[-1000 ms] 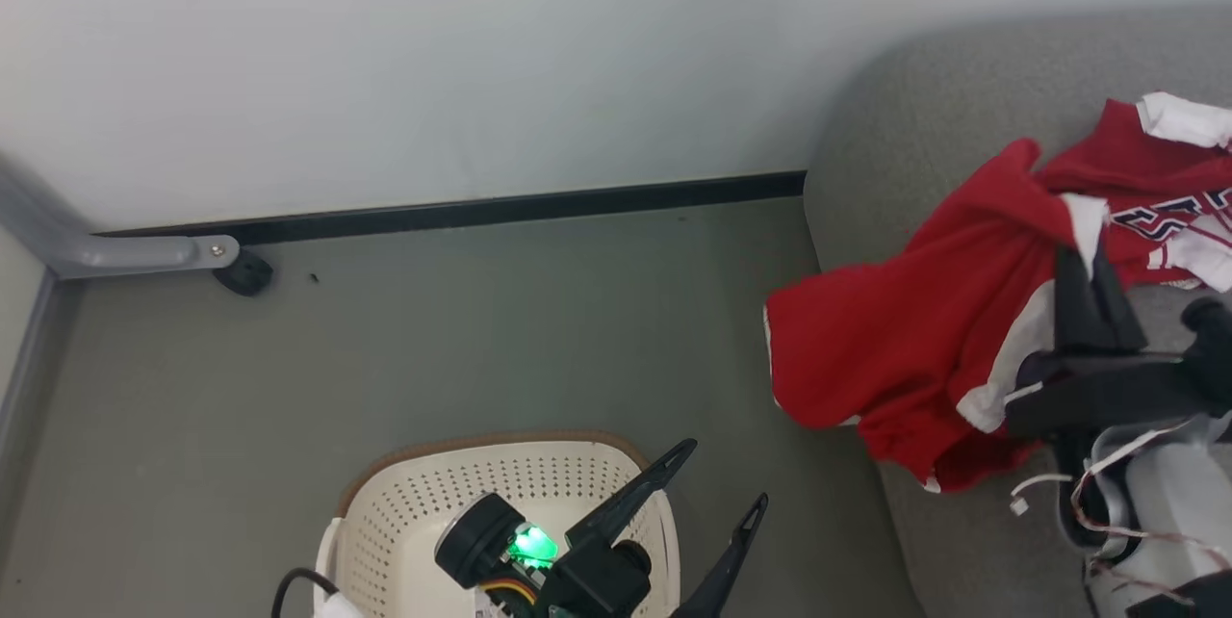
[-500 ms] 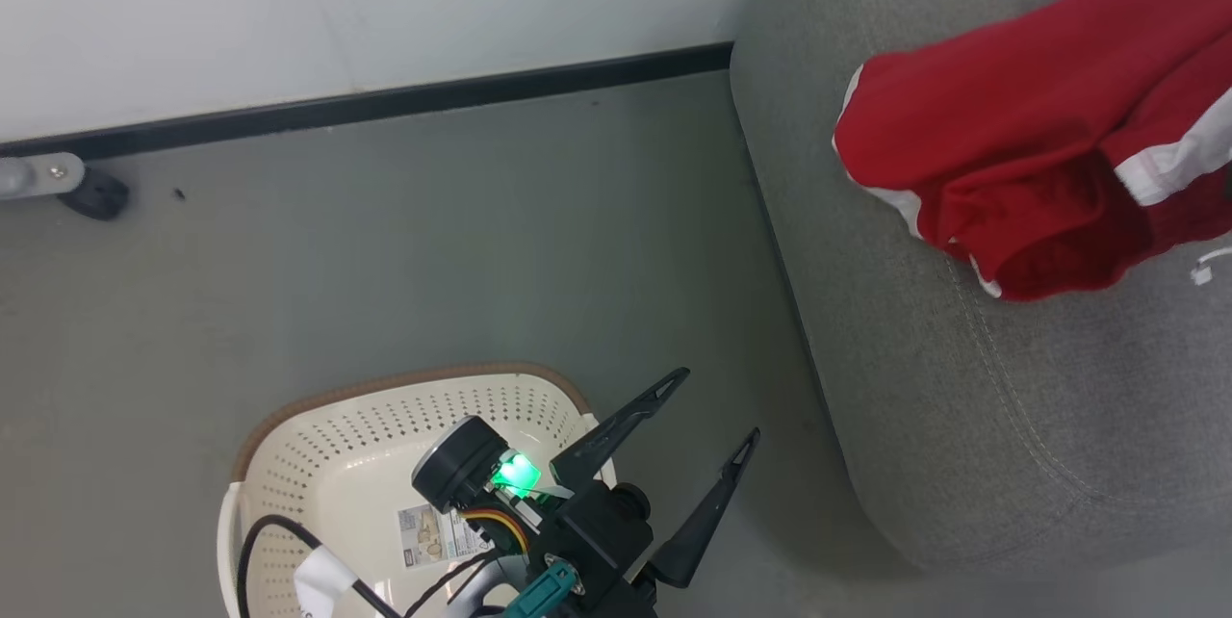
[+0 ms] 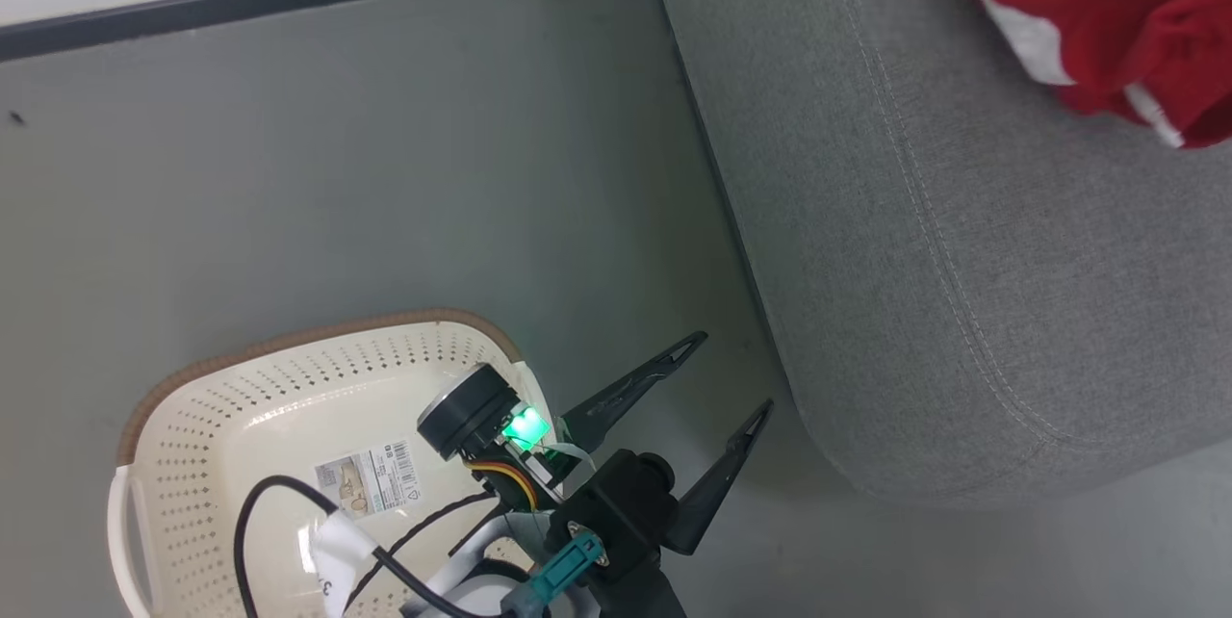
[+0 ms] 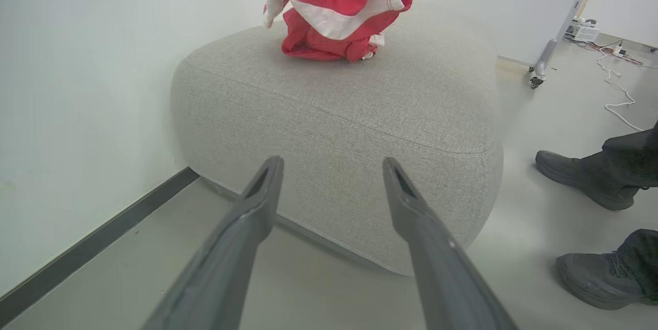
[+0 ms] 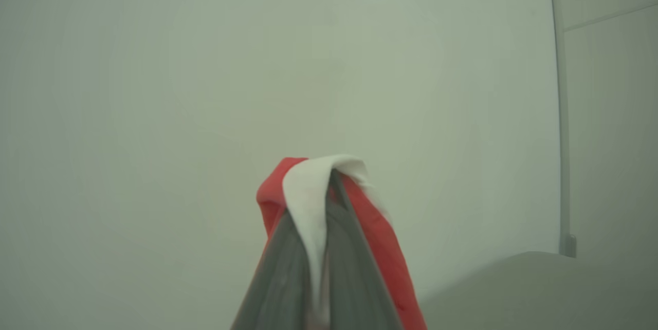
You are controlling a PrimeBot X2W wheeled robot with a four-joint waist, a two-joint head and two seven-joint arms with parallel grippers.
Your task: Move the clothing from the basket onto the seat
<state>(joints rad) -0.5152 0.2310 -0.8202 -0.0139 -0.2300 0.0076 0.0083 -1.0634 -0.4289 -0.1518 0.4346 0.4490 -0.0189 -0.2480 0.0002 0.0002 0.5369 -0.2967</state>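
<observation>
In the head view, the left fingers were seen spread apart and empty, just beside the basket. The basket's bottom, behind the fingers, was seen bare but for a label, though part of it was hidden by the arm. The clothing was seen well beyond the fingertips, on the far part of the seat.

In the left wrist view, the seat was framed between and beyond the open left fingers. The clothing was hung above it, past the tips, with its lower folds bunched on the seat top. A person's shoes were seen on the floor to the right of the fingers.

In the right wrist view, the right fingers were pressed shut on a white-and-red fold of the clothing, which was draped over their tips.

Several risks were judged likely. Fabric looped over the fingertips could be snagged on release and dragged back off the seat. If it were let go from a height, the garment could slide to the floor. The basket could be knocked by a careless sweep of the left fingers.
</observation>
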